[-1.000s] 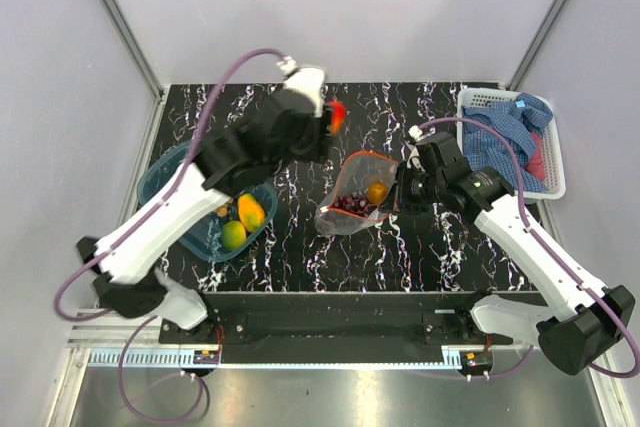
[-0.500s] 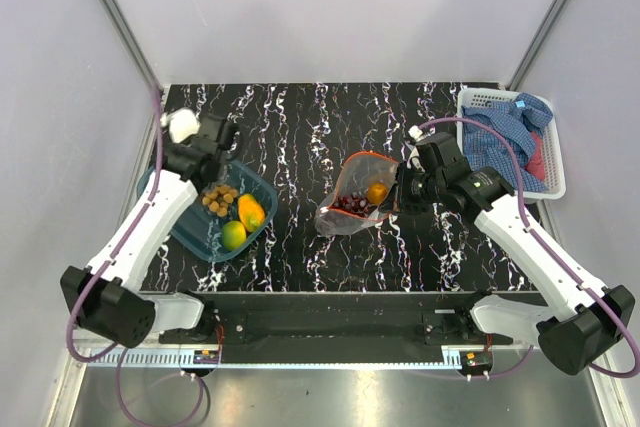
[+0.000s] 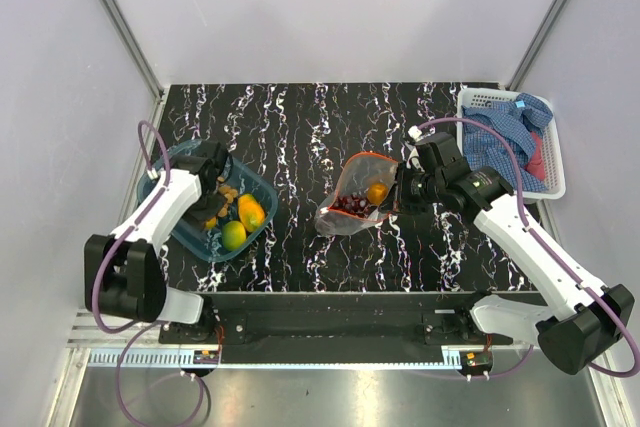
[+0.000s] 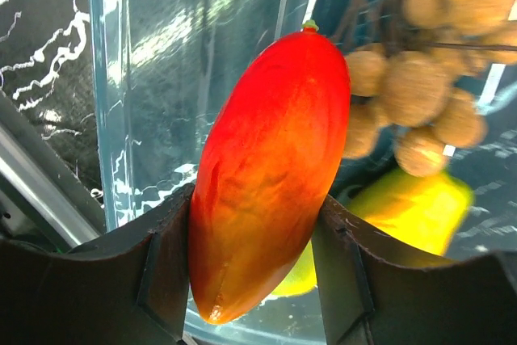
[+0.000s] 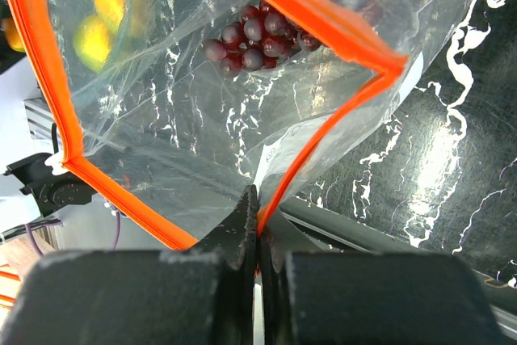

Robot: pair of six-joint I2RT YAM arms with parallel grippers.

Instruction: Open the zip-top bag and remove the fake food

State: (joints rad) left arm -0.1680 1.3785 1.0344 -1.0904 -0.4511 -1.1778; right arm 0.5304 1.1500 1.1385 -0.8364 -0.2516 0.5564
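**Fruit poised over the tub, bag pinched open**

At the left of the overhead view the left fingers point(image 4: 166, 276) clasp a red-orange fruit point(image 4: 271, 175) over the blue tub point(image 4: 113, 103), where tan balls point(image 4: 420, 78) already lie. Mid-frame on the counter point(image 3: 300, 117), the right fingers point(image 5: 257, 236) are clenched on the rim of the zip-top bag point(image 3: 352, 197), its mouth gaping, with grapes point(image 5: 254, 38) and an orange point(image 3: 377, 192) inside. Best, I'd say, to lower the fruit well inside the tub wall before letting go, so it cannot bounce out.

A red-orange fruit point(image 4: 271, 175) is covering much of a yellow fruit point(image 4: 420, 212), while blurred tan balls point(image 4: 420, 94) are running off the left wrist view's right edge; overhead, the left arm point(image 3: 172, 202) is hiding that red-orange fruit.
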